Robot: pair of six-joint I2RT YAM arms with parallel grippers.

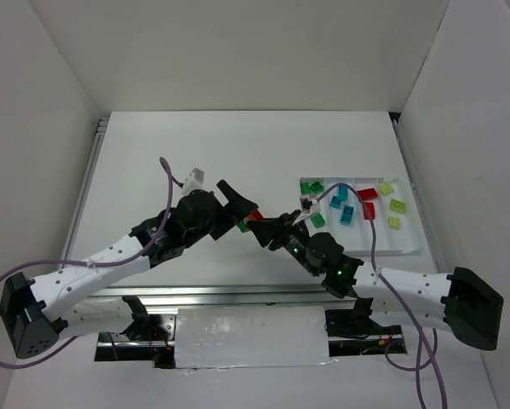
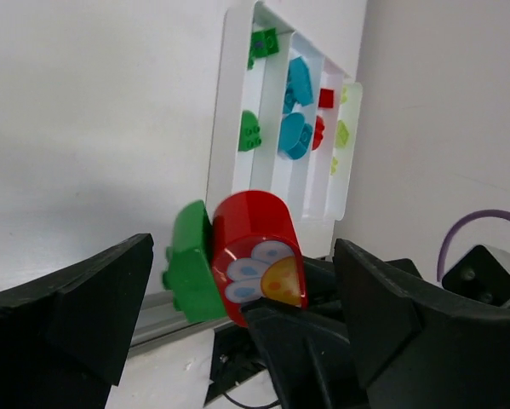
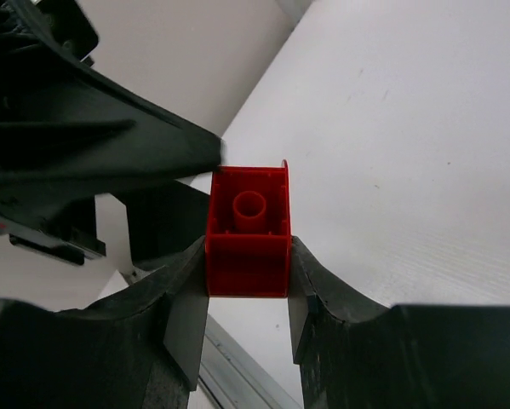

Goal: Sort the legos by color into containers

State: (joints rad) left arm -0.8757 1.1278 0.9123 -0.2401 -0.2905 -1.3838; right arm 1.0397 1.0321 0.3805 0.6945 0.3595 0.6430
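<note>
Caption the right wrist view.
Right gripper pinches a red brick by its sides, hollow underside toward the camera, white table behind.

A flat white table (image 1: 237,153), edged by a metal rail (image 1: 89,183) on its left side, sat evenly lit inside a plain white back wall (image 1: 246,51), left wall (image 1: 25,170) and right wall (image 1: 480,145).

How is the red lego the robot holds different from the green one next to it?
The red lego has a rounded face with a flower picture; the green lego is plain. The red lego is pinched in the right gripper's jaws; the green lego just sticks out beside it. Both are shiny plastic.
</note>
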